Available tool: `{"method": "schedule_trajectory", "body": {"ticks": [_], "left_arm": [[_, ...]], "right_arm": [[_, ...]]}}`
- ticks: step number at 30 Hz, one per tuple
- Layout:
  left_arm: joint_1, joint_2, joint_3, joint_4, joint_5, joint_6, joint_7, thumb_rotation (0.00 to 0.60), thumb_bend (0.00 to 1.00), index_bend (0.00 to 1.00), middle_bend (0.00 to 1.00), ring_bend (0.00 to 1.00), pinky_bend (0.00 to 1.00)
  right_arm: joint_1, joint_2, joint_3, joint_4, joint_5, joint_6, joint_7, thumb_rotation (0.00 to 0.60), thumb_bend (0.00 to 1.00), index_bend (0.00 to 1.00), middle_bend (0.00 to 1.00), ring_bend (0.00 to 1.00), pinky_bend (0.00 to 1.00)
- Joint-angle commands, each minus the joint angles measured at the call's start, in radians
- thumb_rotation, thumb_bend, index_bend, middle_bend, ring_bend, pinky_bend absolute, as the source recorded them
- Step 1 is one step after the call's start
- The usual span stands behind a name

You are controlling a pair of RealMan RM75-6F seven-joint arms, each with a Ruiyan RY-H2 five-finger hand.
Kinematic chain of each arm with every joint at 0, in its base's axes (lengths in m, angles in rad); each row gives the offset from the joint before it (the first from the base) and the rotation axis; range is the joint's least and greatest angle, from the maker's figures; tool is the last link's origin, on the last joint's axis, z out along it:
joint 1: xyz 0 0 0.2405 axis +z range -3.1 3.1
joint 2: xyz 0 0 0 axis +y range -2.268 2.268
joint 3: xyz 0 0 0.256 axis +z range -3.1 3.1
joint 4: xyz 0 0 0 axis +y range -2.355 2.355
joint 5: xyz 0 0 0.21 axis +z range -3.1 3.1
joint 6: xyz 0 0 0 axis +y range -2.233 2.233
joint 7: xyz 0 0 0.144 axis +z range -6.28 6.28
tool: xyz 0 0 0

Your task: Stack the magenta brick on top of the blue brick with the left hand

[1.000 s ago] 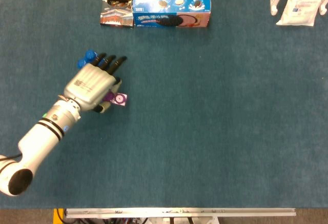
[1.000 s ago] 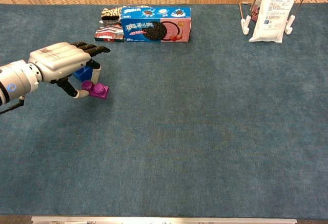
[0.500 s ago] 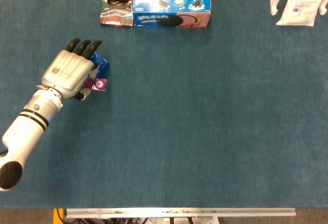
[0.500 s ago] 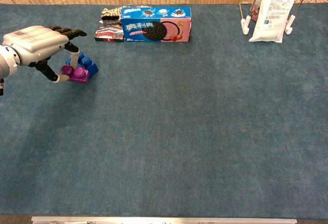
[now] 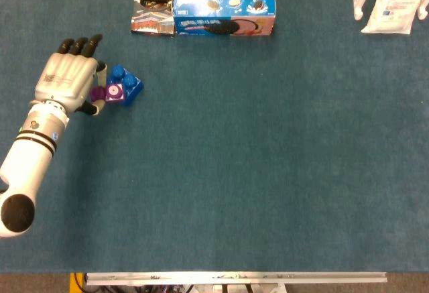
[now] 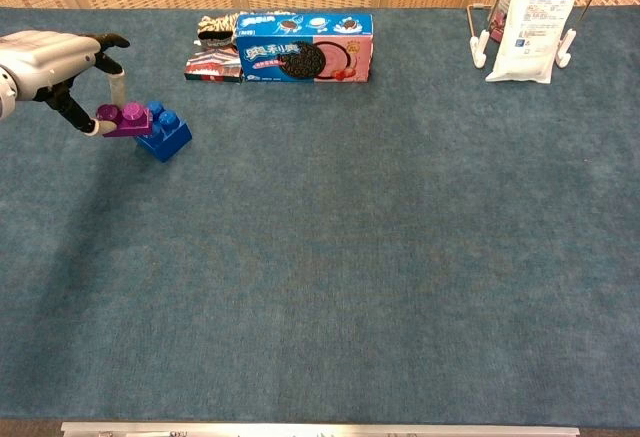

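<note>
Because the magenta brick [image 6: 126,120] must seat on the blue brick [image 6: 165,137], I pinch it in my left hand [image 5: 67,82], lifted off the table beside and overlapping the blue one's near edge.

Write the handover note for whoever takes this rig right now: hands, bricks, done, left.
Left hand: pinches the magenta brick at the table's far left.
Right hand: not in view in either camera.
Magenta brick: lifted off the cloth, at the left edge of the blue brick, overlapping it only partly; whether they touch cannot be told.
Blue brick: flat on the table, in front of the cookie box.
Done: magenta brick picked up and brought to the blue one.
Left: centre it over the blue brick's studs, press it down, release.
</note>
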Motion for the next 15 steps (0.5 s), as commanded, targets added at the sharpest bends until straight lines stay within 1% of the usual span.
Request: {"method": "schedule_trajectory", "body": {"ticks": [1,5,10,12,15], "left_arm": [[-0.03,-0.031,-0.019,0.008,-0.101,0.051,0.044,0.6,0.32,0.57,0.0,0.0,0.06],[-0.053,-0.059,-0.033,0.014,-0.166,0.08,0.072,0.6,0.32,0.58,0.0,0.0,0.06],[-0.072,-0.097,-0.048,0.041,-0.221,0.101,0.087,0.6,0.32,0.58,0.0,0.0,0.07],[-0.079,-0.117,-0.064,0.057,-0.25,0.116,0.085,0.6,0.32,0.59,0.0,0.0,0.07],[-0.078,-0.151,-0.092,0.078,-0.254,0.153,0.061,0.6,0.33,0.6,0.0,0.0,0.09]], "right_arm": [[0.0,0.0,0.0,0.001,0.001,-0.001,0.001,0.6,0.0,0.18,0.24,0.17,0.3],[0.002,0.001,0.0,0.001,0.002,-0.004,0.003,0.6,0.0,0.18,0.24,0.17,0.31],[0.003,0.001,-0.001,0.003,0.0,-0.008,0.007,0.6,0.0,0.18,0.24,0.17,0.31],[0.004,0.001,-0.002,0.005,0.001,-0.011,0.011,0.6,0.0,0.18,0.24,0.17,0.31],[0.006,0.002,-0.001,0.009,0.004,-0.017,0.017,0.6,0.0,0.18,0.24,0.17,0.31]]}}
